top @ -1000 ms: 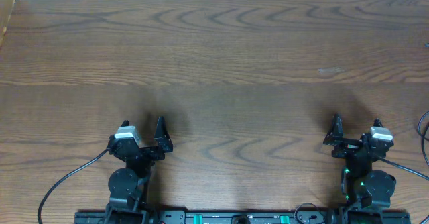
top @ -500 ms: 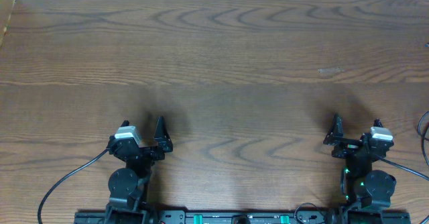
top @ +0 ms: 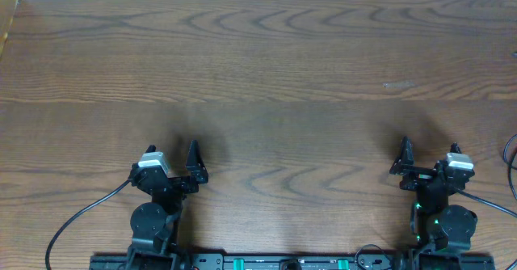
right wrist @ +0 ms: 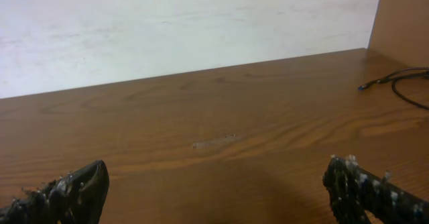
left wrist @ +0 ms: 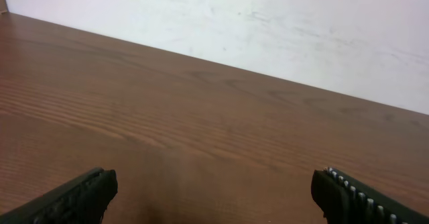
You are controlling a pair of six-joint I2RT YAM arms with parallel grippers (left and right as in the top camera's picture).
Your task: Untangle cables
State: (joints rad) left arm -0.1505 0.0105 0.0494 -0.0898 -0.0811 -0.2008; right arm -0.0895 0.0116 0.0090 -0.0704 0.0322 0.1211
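Observation:
My left gripper rests at the near left of the wooden table, open and empty; its fingers frame bare wood in the left wrist view. My right gripper rests at the near right, open and empty, which the right wrist view also shows. A thin black cable with a small plug end lies at the far right by the table's side board, well away from both grippers. A loop of it shows at the overhead view's right edge. No white or grey cable is in view.
A pale scuff mark sits on the table right of centre. A wooden side board stands at the right edge and a white wall runs along the back. Thick black arm wires trail near the bases.

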